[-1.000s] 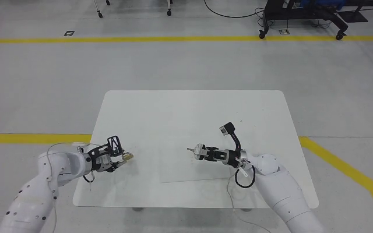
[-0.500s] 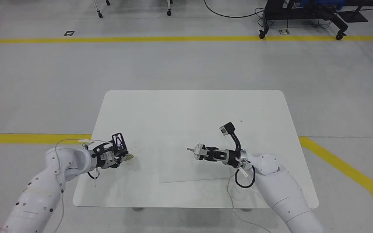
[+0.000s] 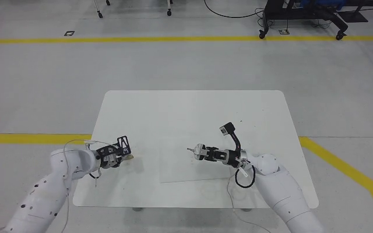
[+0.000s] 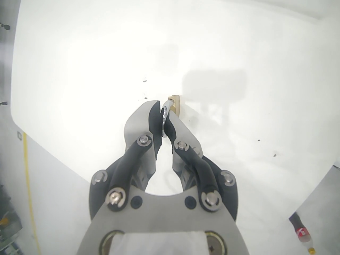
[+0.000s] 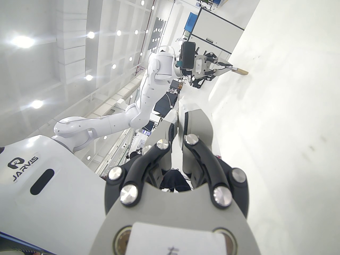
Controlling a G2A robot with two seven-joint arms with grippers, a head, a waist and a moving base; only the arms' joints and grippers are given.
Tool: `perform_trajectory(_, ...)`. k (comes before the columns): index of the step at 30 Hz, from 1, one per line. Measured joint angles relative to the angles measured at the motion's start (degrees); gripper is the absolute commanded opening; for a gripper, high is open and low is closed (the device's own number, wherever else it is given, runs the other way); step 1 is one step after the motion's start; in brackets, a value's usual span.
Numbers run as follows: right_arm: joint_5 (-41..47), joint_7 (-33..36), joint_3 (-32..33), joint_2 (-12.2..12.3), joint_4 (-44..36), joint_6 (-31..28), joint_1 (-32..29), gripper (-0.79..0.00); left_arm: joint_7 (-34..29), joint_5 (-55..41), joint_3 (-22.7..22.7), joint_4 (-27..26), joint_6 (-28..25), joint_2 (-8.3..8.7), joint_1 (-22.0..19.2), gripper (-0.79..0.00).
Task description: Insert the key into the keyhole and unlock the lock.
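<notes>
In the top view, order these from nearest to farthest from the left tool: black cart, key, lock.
1. lock, gripped in the left tool.
2. key, mid-table, in the right tool.
3. black cart, on the far floor.

- One lock (image 4: 175, 104) was there.
- One key (image 3: 190, 150) was there.
- Two grippers were there: the left gripper (image 4: 162, 107) and the right gripper (image 5: 178, 112).
- One table (image 3: 175, 110) and one bottle (image 4: 301, 231) were there.

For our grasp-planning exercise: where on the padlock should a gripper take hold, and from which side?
Grip the shackle from the loop end, as the left gripper does. The thin loop fits between its pads, and the brass body sticks out beyond them, likely leaving its far end free for the key.
</notes>
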Motion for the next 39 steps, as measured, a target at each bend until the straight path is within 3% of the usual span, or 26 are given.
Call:
perform_trajectory(7, 0.0, 0.0, 0.0, 0.0, 0.0, 0.0, 0.0, -0.785, 2.93, 6.11, 0.59, -1.91, 2.46, 0.33, 1.4, -0.785)
perform_trajectory(11, 0.0, 0.0, 0.0, 0.0, 0.0, 0.0, 0.0, -0.785, 5.36, 4.89, -1.36, -3.19, 5.69, 0.48, 2.37, -0.785)
perform_trajectory(13, 0.0, 0.0, 0.0, 0.0, 0.0, 0.0, 0.0, -0.785, 7.0, 0.9, -3.28, -3.21, 6.44, 0.49, 3.01, -0.785)
perform_trajectory(17, 0.0, 0.0, 0.0, 0.0, 0.0, 0.0, 0.0, -0.785, 9.02, -16.27, -8.36, -3.49, 4.72, 0.36, 4.15, -0.785)
perform_trajectory(20, 0.0, 0.0, 0.0, 0.0, 0.0, 0.0, 0.0, -0.785, 9.96, -25.41, -8.61, -3.75, 4.21, 0.33, 4.34, -0.785)
perform_trajectory(26, 0.0, 0.0, 0.0, 0.0, 0.0, 0.0, 0.0, -0.785, 9.88, -18.67, -8.52, -3.71, 4.35, 0.34, 4.31, -0.785)
perform_trajectory(39, 0.0, 0.0, 0.0, 0.0, 0.0, 0.0, 0.0, -0.785, 9.88, -18.85, -8.52, -3.71, 4.34, 0.34, 4.31, -0.785)
